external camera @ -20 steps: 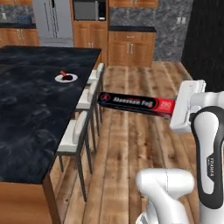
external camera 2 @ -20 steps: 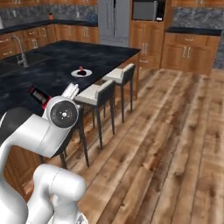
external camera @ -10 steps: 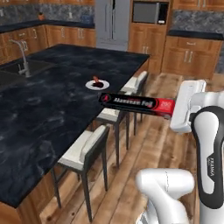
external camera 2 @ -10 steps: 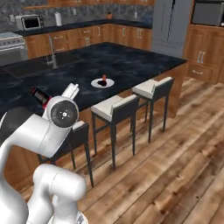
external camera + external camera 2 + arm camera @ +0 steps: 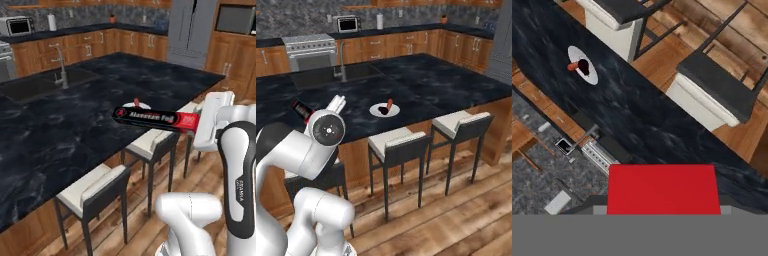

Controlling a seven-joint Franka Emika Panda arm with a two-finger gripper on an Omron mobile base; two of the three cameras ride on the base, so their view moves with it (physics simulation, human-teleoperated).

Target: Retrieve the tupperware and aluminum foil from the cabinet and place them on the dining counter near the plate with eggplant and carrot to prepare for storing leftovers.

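Now your claw (image 5: 200,124) pinches the aluminum foil (image 5: 155,118) by its red end, long axis pointing out over the table, to the left of the plate (image 5: 137,105).

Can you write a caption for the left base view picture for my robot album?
The robot's hand carries the aluminum foil box toward the dining counter, near the plate.

1. Aluminum foil (image 5: 159,118) held level in the gripper (image 5: 200,125), above the tabletop (image 5: 60,125) edge; its far end reaches out over the tabletop
2. Plate with eggplant and carrot (image 5: 384,109) on the tabletop, near the stool-side edge; just behind the foil in the left base view
3. Sink (image 5: 37,85) and faucet (image 5: 61,72) set in the tabletop, well apart from the plate
4. Stools (image 5: 398,145) on the floor along the tabletop's near edge
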